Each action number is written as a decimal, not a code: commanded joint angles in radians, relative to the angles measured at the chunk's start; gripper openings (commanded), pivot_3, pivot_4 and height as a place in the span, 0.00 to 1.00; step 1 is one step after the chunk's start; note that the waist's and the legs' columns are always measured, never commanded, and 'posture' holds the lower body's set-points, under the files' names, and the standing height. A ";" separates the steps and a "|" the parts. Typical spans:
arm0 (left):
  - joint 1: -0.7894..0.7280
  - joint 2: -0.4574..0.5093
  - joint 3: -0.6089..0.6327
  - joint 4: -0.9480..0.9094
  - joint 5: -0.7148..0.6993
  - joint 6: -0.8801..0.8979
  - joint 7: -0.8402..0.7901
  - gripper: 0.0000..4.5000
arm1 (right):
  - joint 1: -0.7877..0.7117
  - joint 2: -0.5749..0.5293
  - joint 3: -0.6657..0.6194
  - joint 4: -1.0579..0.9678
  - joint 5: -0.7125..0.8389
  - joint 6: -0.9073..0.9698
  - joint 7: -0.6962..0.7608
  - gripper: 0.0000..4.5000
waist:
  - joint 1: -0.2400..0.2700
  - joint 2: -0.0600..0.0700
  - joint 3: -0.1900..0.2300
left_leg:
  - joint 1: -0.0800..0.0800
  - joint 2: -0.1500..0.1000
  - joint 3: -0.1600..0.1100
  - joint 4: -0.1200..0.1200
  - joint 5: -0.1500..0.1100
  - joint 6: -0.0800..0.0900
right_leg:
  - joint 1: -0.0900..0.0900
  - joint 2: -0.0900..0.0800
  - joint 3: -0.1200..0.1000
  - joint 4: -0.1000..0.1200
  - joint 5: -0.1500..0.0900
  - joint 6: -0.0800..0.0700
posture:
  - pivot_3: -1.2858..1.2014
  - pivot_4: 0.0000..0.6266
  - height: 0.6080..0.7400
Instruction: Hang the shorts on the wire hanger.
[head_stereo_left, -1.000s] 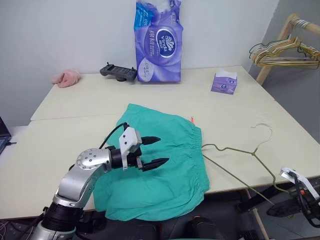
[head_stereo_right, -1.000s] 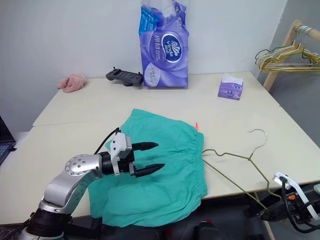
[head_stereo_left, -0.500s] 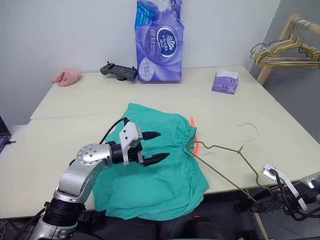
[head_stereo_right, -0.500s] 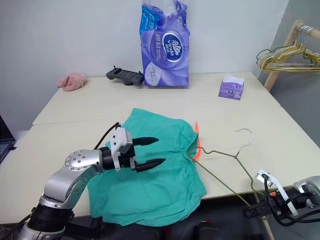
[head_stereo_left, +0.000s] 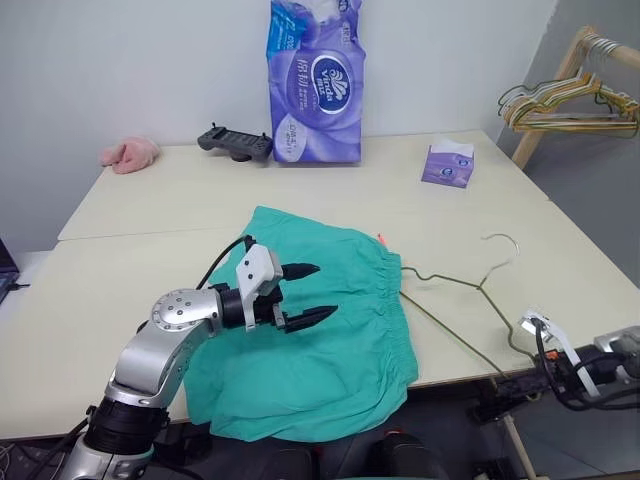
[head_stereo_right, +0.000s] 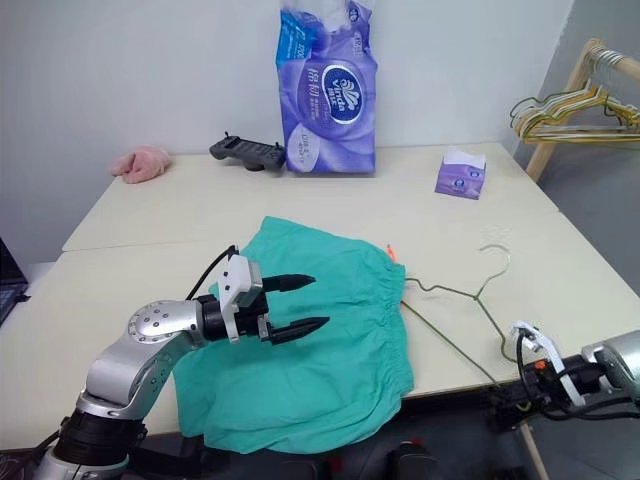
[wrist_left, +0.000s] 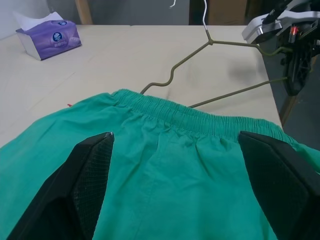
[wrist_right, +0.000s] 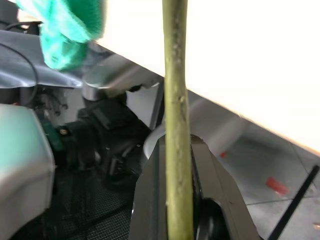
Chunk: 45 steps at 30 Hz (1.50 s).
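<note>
Our right gripper (wrist_right: 172, 200) has its jaws clamped on the wire hanger (head_stereo_left: 455, 300), pinching the thin olive wire at the frame's end that overhangs the near edge of the tabletop (head_stereo_left: 150, 200). Our left gripper (head_stereo_left: 312, 296) hovers with its jaws spread wide and empty just above the shorts (head_stereo_left: 320, 330), pointing toward the elastic waistband.

The shorts lie flat on the tabletop, their lower part drooping over the near edge. The hanger's far shoulder touches the waistband right beside the small orange tag (head_stereo_left: 384, 239), while its hook (head_stereo_left: 502, 247) is held in the air further out above the bare top.

To do this step well, we judge the left jaws should pinch only the top layer of the waistband and lift it to open a mouth. The right hand then needs to keep the wire low and level, sliding it in without shoving the fabric into a bunch.
</note>
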 joint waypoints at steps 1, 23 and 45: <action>-0.021 0.001 0.016 -0.022 -0.005 -0.008 0.002 0.93 | -0.055 0.017 0.026 -0.032 0.017 0.029 0.019 0.00 | 0.000 0.000 0.000 | -0.001 0.000 0.000 0.000 0.000 0.000 | -0.001 0.000 0.000 0.000 0.000 0.000 | 0.56 0.11 1.00; -0.014 -0.002 0.020 -0.027 0.000 -0.010 0.027 0.93 | -0.273 0.126 0.113 0.148 -0.067 -0.020 0.028 0.00 | 0.003 0.000 0.000 | -0.002 0.000 0.000 0.000 0.000 0.000 | -0.002 -0.003 0.000 0.000 0.000 0.000 | 0.56 0.10 1.00; -0.695 0.065 -0.013 0.643 0.174 -0.248 -0.169 0.93 | -0.498 0.246 0.003 0.132 -0.270 -0.324 -0.235 0.00 | 0.007 -0.001 0.001 | -0.004 -0.002 -0.001 0.000 0.000 0.000 | -0.003 0.000 -0.001 0.000 0.001 0.000 | 0.56 0.08 1.00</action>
